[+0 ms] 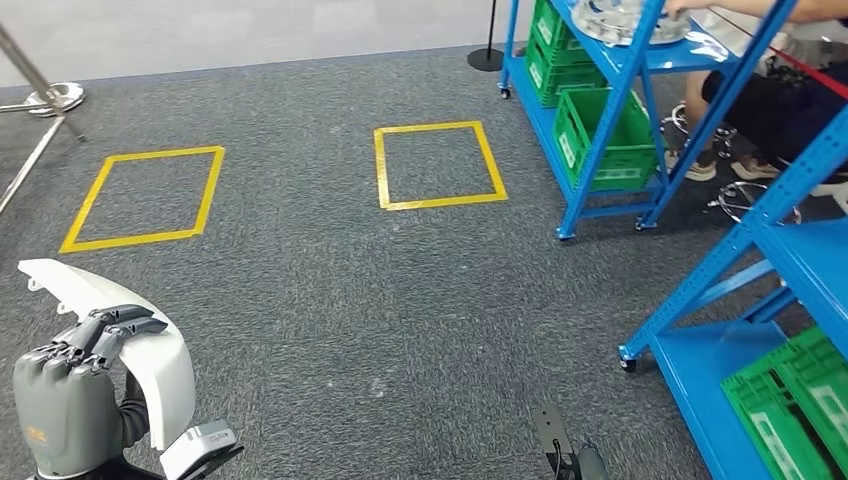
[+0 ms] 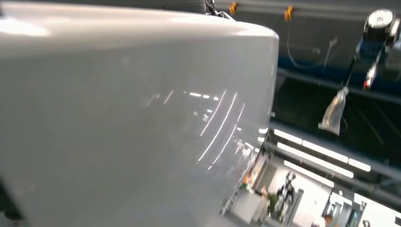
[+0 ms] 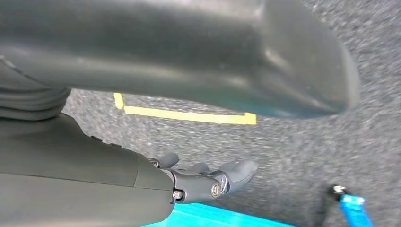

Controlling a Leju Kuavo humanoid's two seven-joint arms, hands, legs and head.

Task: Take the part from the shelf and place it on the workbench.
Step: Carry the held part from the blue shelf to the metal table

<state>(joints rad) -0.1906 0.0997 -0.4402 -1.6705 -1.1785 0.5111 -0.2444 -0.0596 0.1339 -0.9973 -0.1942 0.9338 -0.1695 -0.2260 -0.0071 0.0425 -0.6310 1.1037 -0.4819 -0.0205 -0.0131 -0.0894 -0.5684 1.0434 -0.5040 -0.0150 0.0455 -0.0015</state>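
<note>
The part (image 1: 150, 350) is a white glossy curved panel at the lower left of the head view, over the grey carpet. My left hand (image 1: 75, 390) grips it, dark fingers hooked over its upper edge. In the left wrist view the panel's shiny white surface (image 2: 132, 123) sits right against the camera. My right hand (image 3: 208, 179) hangs low over the carpet with its fingers stretched out and its thick thumb (image 3: 189, 52) apart from them, holding nothing. Dark tips of that hand (image 1: 570, 458) show at the bottom edge of the head view.
A blue wheeled shelf (image 1: 608, 130) with green crates (image 1: 625, 150) and silver parts (image 1: 630, 20) stands ahead right; a person (image 1: 770, 90) sits behind it. A second blue shelf (image 1: 790, 270) with a green crate (image 1: 800, 390) is close right. Two yellow tape squares (image 1: 160, 153) (image 1: 440, 201) mark the carpet.
</note>
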